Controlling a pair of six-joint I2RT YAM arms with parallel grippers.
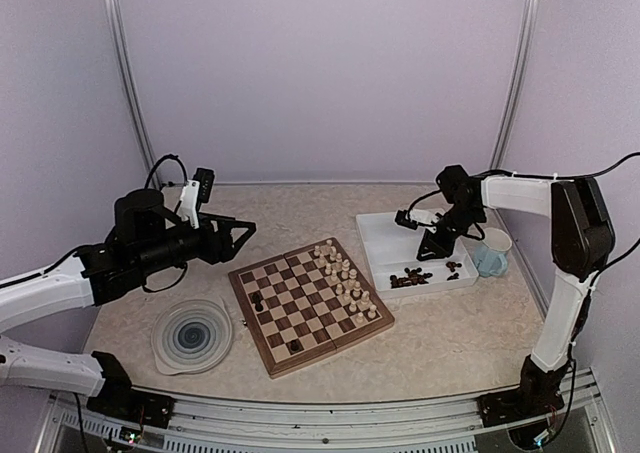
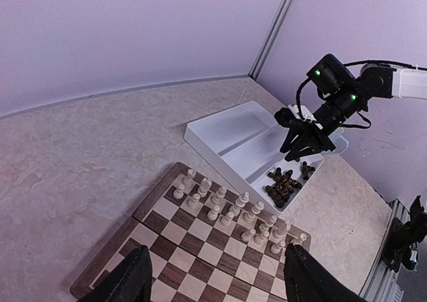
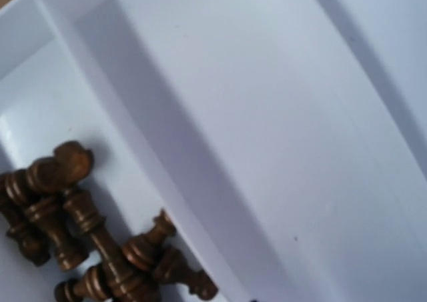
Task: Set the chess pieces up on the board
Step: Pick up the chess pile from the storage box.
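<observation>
The chessboard (image 1: 272, 351) lies at the table's centre. Cream pieces (image 1: 345, 278) stand in two rows on its right side, and two dark pieces (image 1: 257, 298) stand on its left side. More dark pieces (image 1: 412, 277) lie heaped in the near compartment of a white tray (image 1: 380, 235). They also show in the left wrist view (image 2: 283, 184) and the right wrist view (image 3: 87, 242). My right gripper (image 1: 433, 257) hangs over the tray just above that heap, its fingers partly closed. My left gripper (image 1: 240, 241) is open and empty, hovering left of the board's far corner; the left wrist view (image 2: 213, 255) looks down on the board (image 2: 113, 262).
A round blue-swirl plate (image 1: 192, 335) sits left of the board near the front. A light blue mug (image 1: 492, 253) stands right of the tray. The tray's far compartment (image 2: 227, 130) holds nothing. Walls close in the back and sides.
</observation>
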